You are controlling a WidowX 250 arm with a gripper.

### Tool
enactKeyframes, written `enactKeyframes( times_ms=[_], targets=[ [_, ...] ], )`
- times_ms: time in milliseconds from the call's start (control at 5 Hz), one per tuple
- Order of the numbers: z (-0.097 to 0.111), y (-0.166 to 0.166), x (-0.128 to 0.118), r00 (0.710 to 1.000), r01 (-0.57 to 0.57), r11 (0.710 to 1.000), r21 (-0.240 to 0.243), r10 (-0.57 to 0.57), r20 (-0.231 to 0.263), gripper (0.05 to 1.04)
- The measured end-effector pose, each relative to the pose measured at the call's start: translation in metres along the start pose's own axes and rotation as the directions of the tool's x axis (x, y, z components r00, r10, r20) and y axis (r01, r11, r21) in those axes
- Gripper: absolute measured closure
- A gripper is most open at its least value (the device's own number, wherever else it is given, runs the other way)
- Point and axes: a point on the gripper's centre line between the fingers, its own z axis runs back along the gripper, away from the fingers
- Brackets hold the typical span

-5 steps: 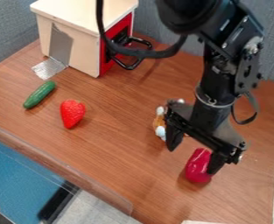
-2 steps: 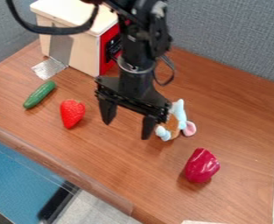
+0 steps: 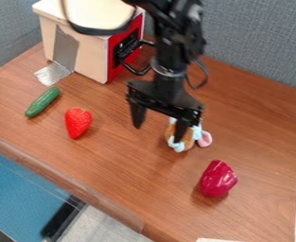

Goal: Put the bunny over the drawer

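Open tool (image 3: 159, 130) over the tabletop (image 3: 118, 165), nothing gripped; bunny (image 3: 188, 141) partly behind one finger.
My fingers were wide apart w/ nothing btwn them; couldn't tell if the finger in front of the bunny touched it. Bunny lay on the tabletop, betw. the red pepper (image 3: 217, 179) and the drawer unit (image 3: 81, 53), well apart from the latter, pink ear (image 3: 205, 139) sticking out to the side. Prob. a soft plush, v. light, some give, not slippery, hard to break. Best hold, IMO: round the brown middle, 1 finger each side, mod. squeeze; an ear grab would prob. let it swing or twist. Needed to centre over the body 1st, then go down, close & lift; off-centre, I'd likely just shove it.
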Motion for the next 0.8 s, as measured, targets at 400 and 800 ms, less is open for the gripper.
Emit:
enactKeyframes(
  times_ms=[400,800],
  targets=[
    [-0.040,-0.038,0.028,0.997,0.060,0.998,-0.014,-0.060,-0.051,0.084],
    [-0.053,-0.034,0.035,0.995,0.074,0.996,0.054,-0.069,-0.078,0.381]
  ],
)
